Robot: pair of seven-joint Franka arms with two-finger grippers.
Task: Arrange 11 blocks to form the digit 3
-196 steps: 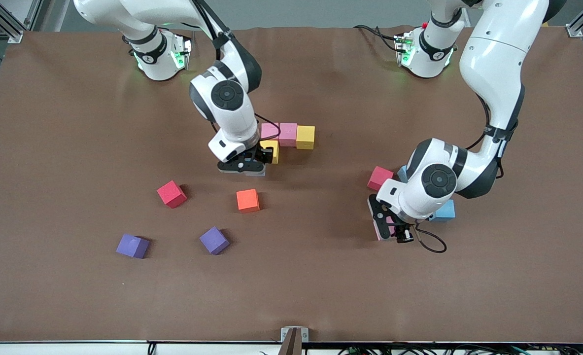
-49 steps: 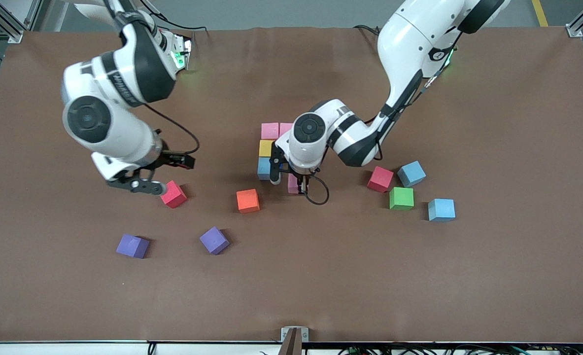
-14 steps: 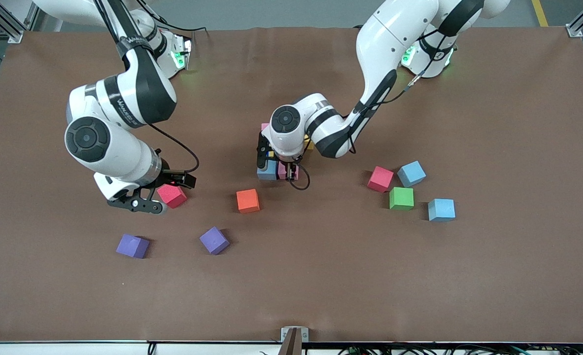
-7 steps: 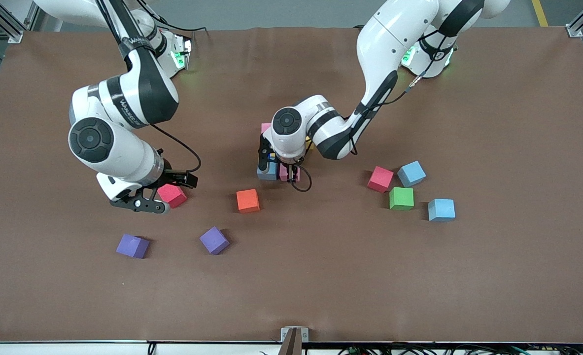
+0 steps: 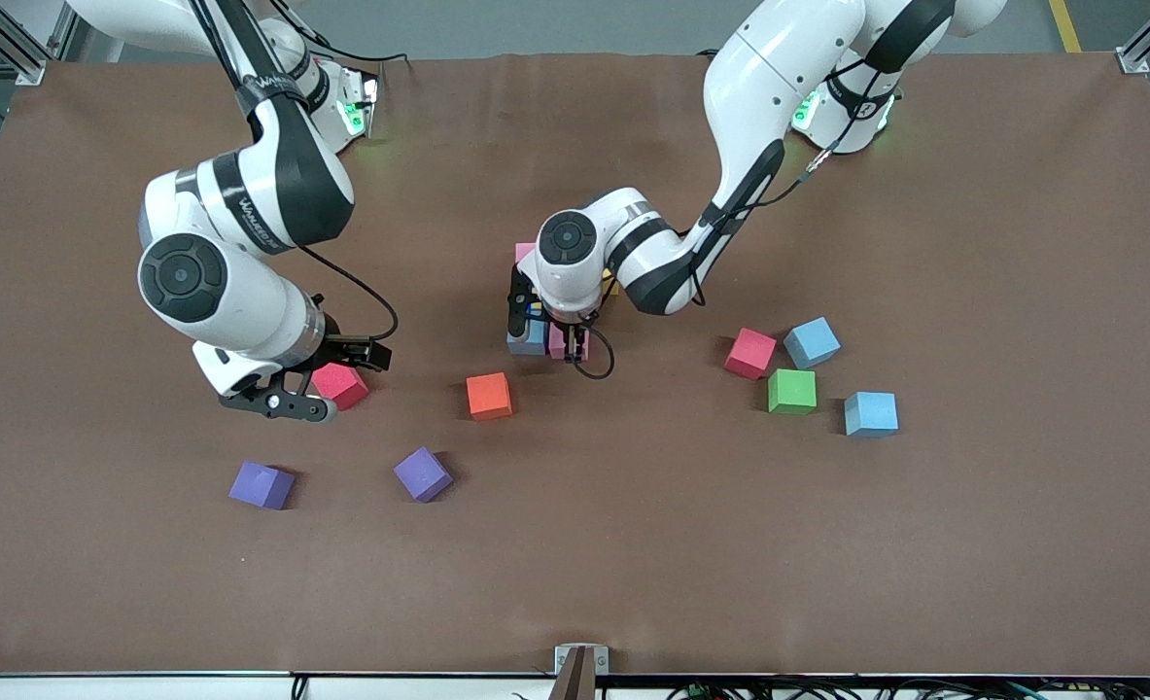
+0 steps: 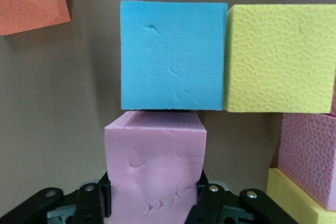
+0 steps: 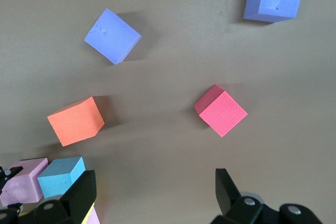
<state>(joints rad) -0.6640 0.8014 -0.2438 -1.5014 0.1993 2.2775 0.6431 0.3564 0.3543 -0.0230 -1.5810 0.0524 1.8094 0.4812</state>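
Pink block point(image 6: 155, 169) now beside blue block point(image 6: 172, 55)

From my seat I see the bench point(image 5: 633, 583) under a matte brown sheet, slightly rippled along its edge by the arm bases. Past that edge lies a strip of grey floor point(image 5: 555, 24). Silver aluminium rails point(image 5: 1, 39) frame one upper corner, and another rail point(image 5: 1143, 44) frames the other. A yellow line point(image 5: 1063, 24) marks the floor there. At the near edge a small metal bracket point(image 5: 580, 661) sits mid-bench, with black cables point(image 5: 827, 690) beneath. Light is even, shadows soft.
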